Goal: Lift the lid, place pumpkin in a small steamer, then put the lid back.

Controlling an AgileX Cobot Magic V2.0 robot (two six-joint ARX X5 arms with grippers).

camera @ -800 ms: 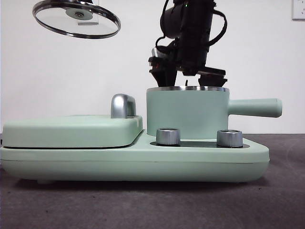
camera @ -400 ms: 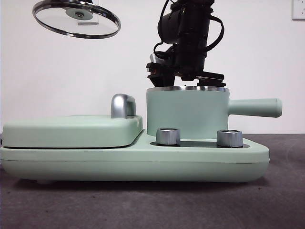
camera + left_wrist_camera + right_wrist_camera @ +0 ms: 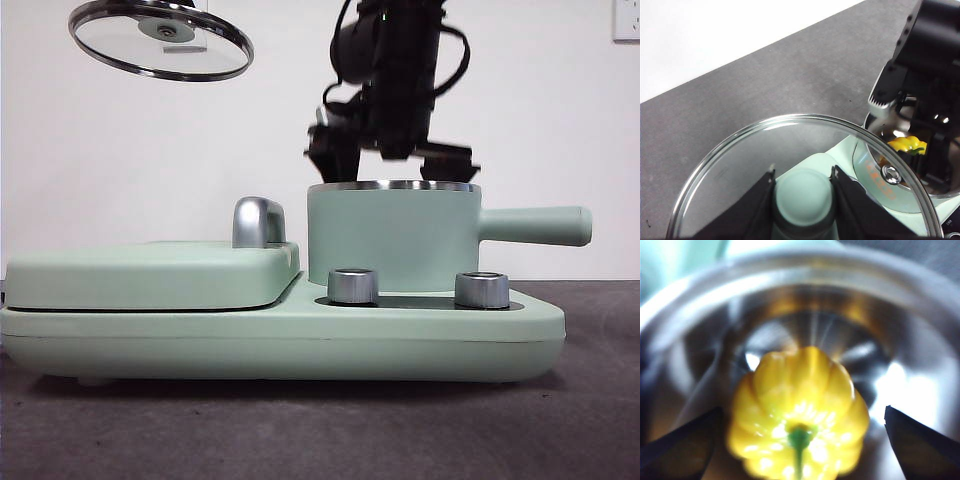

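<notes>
We counted one glass lid (image 3: 160, 38) at the upper left of the front view, one small steamer (image 3: 395, 235) right of centre, and one pumpkin (image 3: 799, 412), seen only in the wrist views. There were two steel knobs (image 3: 353, 286) low on the base, one flat cover (image 3: 150, 275), and two grippers (image 3: 392, 150).

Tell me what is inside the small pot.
The yellow pumpkin sits inside the pot, between the right gripper's open jaws. The pot's wall hides it from the front.
</notes>
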